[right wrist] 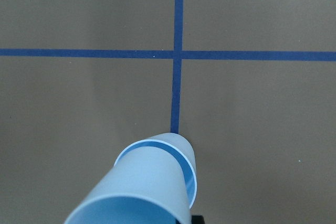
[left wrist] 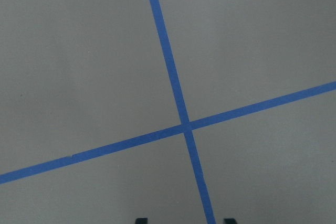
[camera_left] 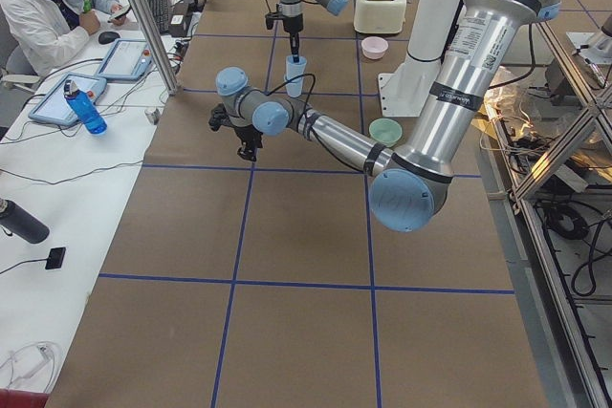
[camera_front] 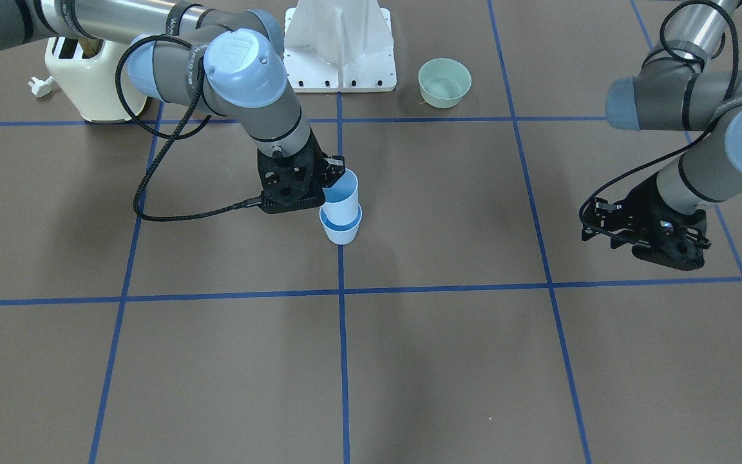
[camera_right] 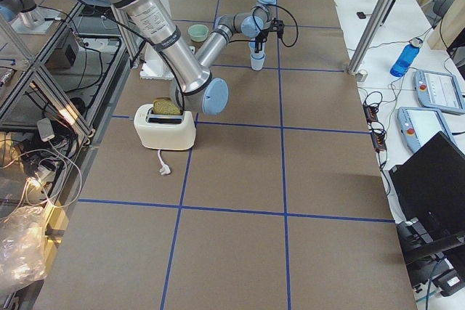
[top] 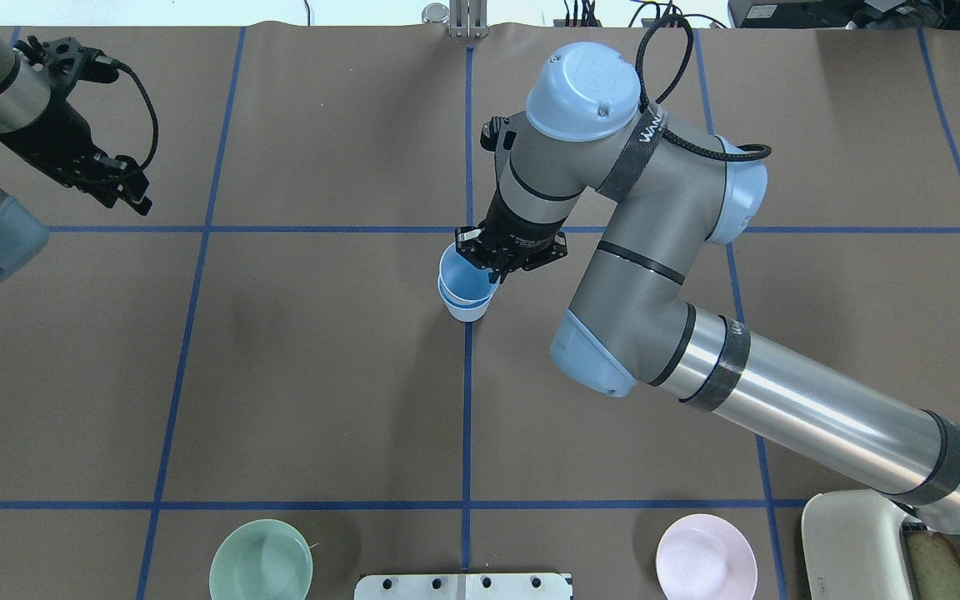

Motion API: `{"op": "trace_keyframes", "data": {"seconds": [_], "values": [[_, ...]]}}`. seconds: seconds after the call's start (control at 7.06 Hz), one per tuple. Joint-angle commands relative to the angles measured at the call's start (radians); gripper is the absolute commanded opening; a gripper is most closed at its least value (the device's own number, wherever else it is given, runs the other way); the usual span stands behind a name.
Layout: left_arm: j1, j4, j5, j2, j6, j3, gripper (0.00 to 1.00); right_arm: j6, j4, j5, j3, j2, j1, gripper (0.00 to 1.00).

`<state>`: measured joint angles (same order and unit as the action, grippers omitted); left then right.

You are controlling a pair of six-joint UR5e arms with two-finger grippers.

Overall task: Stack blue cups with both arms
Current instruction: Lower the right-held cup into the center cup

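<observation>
Two pale blue cups stand on the blue tape line at the table's middle. The lower cup (camera_front: 342,233) (top: 465,311) stands upright on the table. The upper cup (camera_front: 344,196) (top: 462,279) sits tilted, with its base inside the lower one. My right gripper (camera_front: 337,175) (top: 486,265) is shut on the upper cup's rim. The right wrist view shows the upper cup (right wrist: 142,192) close up, with the lower cup's rim (right wrist: 191,167) around it. My left gripper (camera_front: 593,222) (top: 132,196) is open and empty, hanging above the table far off to the side.
A mint-green bowl (camera_front: 444,82) (top: 261,560), a pink bowl (top: 706,558) and a cream toaster (camera_front: 91,77) stand along the robot's edge beside the white pedestal (camera_front: 340,45). An operator (camera_left: 48,7) sits at the side desk.
</observation>
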<state>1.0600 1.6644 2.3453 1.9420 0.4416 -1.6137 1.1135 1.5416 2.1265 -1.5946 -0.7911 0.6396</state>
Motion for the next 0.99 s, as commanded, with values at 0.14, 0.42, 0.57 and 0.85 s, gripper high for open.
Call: {"op": "trace_keyframes", "data": {"seconds": [0.14,0.42,0.57,0.85], "values": [[-0.002,0.000,0.000,0.000,-0.001,0.003,0.58,0.000,0.000,-0.003,-0.002,-0.005,-0.005,0.00],[-0.002,0.000,-0.001,0.000,-0.001,0.003,0.58,-0.001,0.000,-0.002,-0.001,-0.005,-0.005,0.00],[-0.002,0.000,0.000,0.000,-0.001,0.003,0.58,-0.001,0.000,-0.003,-0.001,-0.005,-0.005,0.00],[-0.002,0.000,0.000,0.000,-0.001,0.003,0.58,-0.003,0.000,-0.002,-0.001,-0.005,-0.002,0.10]]}}
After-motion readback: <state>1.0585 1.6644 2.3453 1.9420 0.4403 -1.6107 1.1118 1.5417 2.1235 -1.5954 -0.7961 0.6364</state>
